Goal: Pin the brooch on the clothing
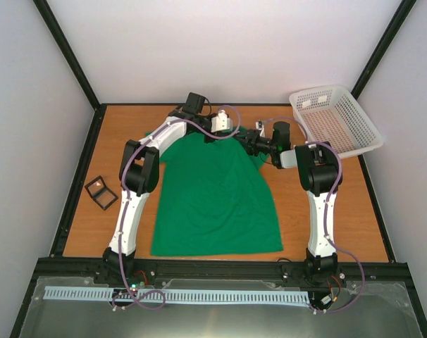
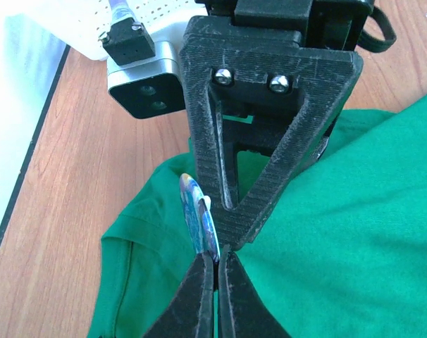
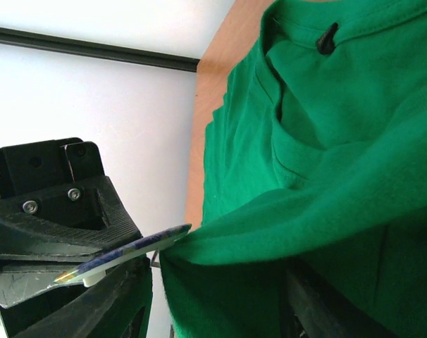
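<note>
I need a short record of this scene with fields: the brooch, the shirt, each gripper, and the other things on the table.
brooch: round, bluish face, its edge against a raised fold of the shirt
T-shirt: green, spread on the table, collar at the far side
left gripper: shut on the brooch
right gripper: part open at the raised T-shirt fold, beside the brooch
other things: white basket at the far right; black case left of the shirt

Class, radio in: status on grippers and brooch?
Left gripper shut on small round bluish brooch. Right gripper part open at bright green T-shirt. Brooch touching fabric, nothing between.
</note>
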`<state>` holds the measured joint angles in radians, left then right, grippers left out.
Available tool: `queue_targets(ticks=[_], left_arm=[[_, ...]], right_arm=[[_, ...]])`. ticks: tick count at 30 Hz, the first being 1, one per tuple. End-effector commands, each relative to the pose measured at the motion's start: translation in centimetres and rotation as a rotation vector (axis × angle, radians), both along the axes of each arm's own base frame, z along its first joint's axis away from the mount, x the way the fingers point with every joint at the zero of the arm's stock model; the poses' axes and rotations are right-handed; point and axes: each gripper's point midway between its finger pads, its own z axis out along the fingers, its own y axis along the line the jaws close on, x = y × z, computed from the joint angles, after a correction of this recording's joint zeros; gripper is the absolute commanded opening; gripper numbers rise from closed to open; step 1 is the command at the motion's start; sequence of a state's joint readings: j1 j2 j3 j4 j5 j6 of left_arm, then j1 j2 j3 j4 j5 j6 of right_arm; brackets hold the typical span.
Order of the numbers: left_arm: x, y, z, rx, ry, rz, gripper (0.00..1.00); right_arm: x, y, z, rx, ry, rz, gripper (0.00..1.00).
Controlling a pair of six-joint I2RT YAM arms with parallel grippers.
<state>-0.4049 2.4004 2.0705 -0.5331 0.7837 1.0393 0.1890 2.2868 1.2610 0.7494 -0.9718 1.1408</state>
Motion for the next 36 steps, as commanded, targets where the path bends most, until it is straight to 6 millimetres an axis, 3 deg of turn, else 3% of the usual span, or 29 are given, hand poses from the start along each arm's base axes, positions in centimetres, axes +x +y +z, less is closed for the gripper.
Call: queue_targets(ticks=[1, 11, 21, 25, 30, 36], left_arm=[[-5.1, -2.3, -0.5, 0.008, 0.094, -0.127, 0.01], [-4.8, -2.2, -0.1, 0.002, 0.057, -0.105, 0.01], [-4.4, -1.9, 0.9, -0.04, 0.061, -0.097, 0.01], [-3.8, -1.6, 1.6, -0.07, 0.084, -0.093, 0.01], [-3.4, -1.3, 1.9, -0.102, 0.15, -0.11, 0.01], [-2.9, -0.5, 1.5, -0.146, 0.211, -0.112, 0.01]], right_arm=[[3.5, -2.2, 2.1, -0.016, -0.061, -0.112, 0.49], [3.4, -3.4, 3.3, 0.054, -0.097, -0.176, 0.51], [2.7, -3.8, 3.1, 0.046, -0.103, -0.176, 0.53], [1.6, -3.8, 2.8, 0.018, -0.128, -0.154, 0.53], [0.0, -3.3, 3.7, -0.083, -0.304, -0.066, 0.55], [-1.9, -4.1, 3.9, -0.21, -0.434, -0.033, 0.6]])
